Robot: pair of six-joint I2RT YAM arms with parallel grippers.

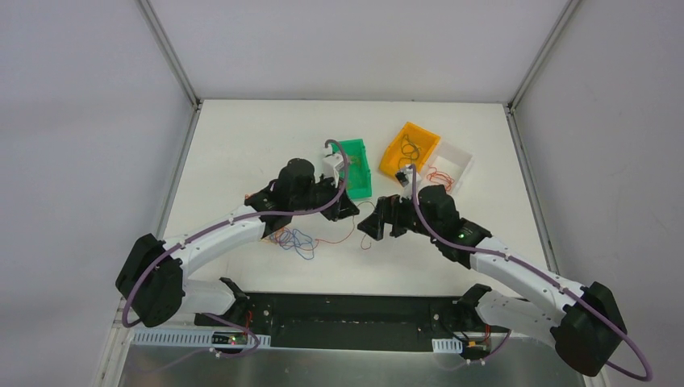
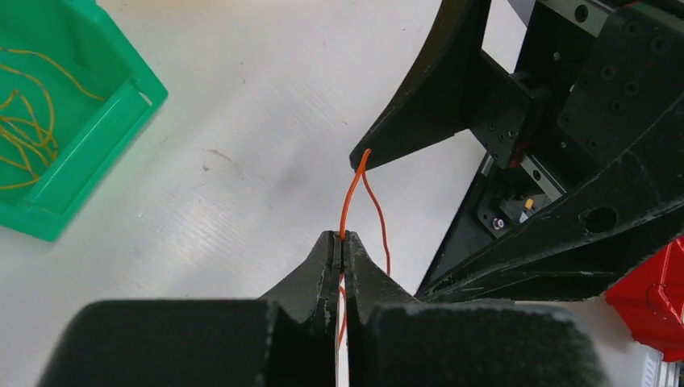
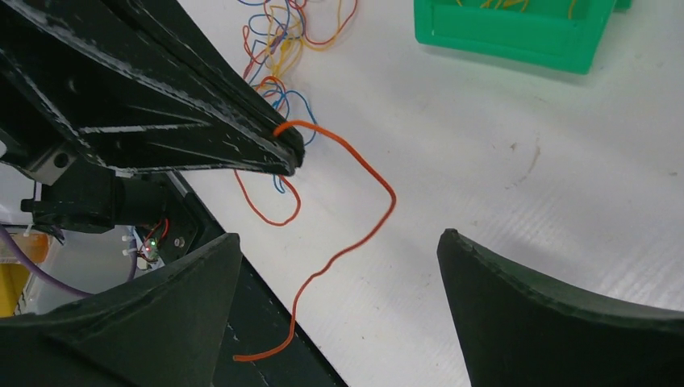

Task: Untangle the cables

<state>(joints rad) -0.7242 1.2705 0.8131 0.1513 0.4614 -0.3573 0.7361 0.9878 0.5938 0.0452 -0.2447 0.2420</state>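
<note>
Left gripper (image 2: 342,242): jaws pinched shut on one orange cable (image 2: 352,193), loose end trailing over the table (image 2: 242,161)
Right gripper (image 3: 339,235): jaws spread wide, gripping nothing (the orange strand runs between them)
Other cables (image 1: 294,239): tangled heap on the table under the left arm
Green bin (image 2: 89,145): yellowish strands inside

A loose tangle (image 1: 294,239) of thin, curly blue, red, orange and yellow cables lies on the table (image 1: 242,145). One orange cable (image 3: 363,173) runs out of it. This cable is pinched partway along in the left gripper (image 2: 342,238), and the part beyond hangs in a slack S-curve, its free end near the table's near edge.
</note>
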